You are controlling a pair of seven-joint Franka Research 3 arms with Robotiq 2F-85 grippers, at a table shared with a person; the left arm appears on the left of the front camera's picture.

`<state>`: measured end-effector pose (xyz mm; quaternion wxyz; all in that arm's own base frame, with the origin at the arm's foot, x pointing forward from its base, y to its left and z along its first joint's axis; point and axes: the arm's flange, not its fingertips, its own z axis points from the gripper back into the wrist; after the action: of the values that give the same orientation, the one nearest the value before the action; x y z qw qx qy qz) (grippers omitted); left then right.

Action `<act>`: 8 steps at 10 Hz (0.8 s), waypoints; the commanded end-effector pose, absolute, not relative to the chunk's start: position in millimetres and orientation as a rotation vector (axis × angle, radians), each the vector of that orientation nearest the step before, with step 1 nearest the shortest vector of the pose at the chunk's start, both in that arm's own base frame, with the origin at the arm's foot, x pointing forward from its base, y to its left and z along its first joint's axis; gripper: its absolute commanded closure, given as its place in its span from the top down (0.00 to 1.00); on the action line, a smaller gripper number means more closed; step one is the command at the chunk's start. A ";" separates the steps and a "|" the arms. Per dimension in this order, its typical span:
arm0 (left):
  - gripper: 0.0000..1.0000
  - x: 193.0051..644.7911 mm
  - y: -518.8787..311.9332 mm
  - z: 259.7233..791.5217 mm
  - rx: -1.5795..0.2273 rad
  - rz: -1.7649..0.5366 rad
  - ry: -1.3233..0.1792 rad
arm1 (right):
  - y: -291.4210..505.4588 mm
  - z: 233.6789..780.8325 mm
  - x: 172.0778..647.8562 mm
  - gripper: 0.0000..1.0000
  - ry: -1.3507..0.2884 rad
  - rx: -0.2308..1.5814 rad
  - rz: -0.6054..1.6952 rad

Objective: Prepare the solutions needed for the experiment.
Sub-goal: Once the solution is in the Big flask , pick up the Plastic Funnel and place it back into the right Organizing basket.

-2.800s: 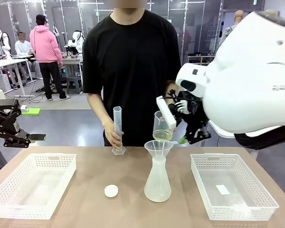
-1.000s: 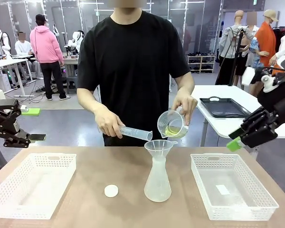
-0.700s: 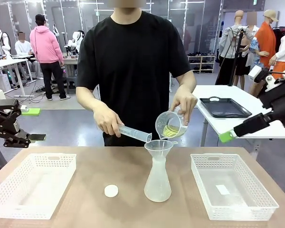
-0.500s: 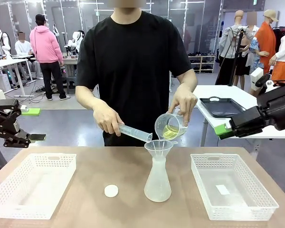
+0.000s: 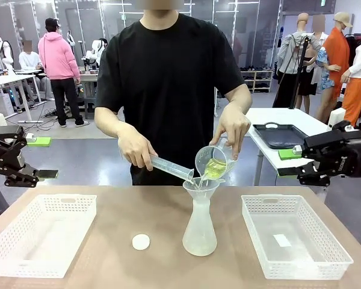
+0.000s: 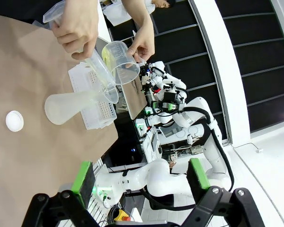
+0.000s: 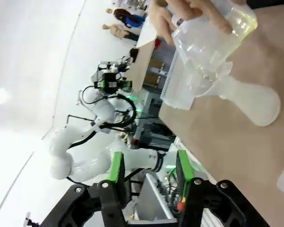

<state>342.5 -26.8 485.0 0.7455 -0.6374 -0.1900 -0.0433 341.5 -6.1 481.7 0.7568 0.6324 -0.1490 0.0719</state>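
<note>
Over the middle of the table, a person tips a clear beaker (image 5: 213,161) into the funnel (image 5: 200,186) that sits in the neck of a frosted flask (image 5: 200,232). One hand (image 5: 231,127) is closed round the beaker from above, at 1 o'clock of the funnel. The other hand (image 5: 134,146) grips a graduated cylinder (image 5: 171,168), which slants in from 10 o'clock with its mouth at the funnel's rim.

The step looks like the pour itself. To do it well, I judge the beaker's spout should stay over the funnel's inside and the tilt should grow slowly, so the stream does not overshoot the rim. The flask stands unheld, so a knock from the cylinder could tip it.

The solutions (image 5: 213,170) show as a shallow pale yellow-green layer, translucent, pooled at the beaker's lowered side by the spout. Whether any lies in the flask I cannot tell through the frosted wall.

The left gripper (image 5: 42,158) hangs off the table at 9 o'clock, jaws wide apart and empty. The right gripper (image 5: 290,164) hangs at 3 o'clock, its pads apart with nothing between them. A white cap (image 5: 141,242) lies at 8 o'clock of the flask, and white baskets (image 5: 66,198) flank it at 9 and 3 o'clock.
</note>
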 end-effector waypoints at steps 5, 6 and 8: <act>1.00 344.0 -29.1 488.3 -1.423 -0.087 -0.419 | 28.5 418.1 273.7 0.56 -0.269 1.445 0.214; 1.00 344.0 -29.1 488.3 -1.423 -0.087 -0.419 | -1.8 453.3 345.7 0.56 -0.229 1.408 0.151; 1.00 344.0 -29.1 488.3 -1.423 -0.087 -0.419 | -1.8 453.3 345.7 0.56 -0.229 1.408 0.151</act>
<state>342.5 -26.8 485.0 0.7455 -0.6374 -0.1900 -0.0433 345.6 -3.6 449.1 0.7549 0.6429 -0.1063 0.0740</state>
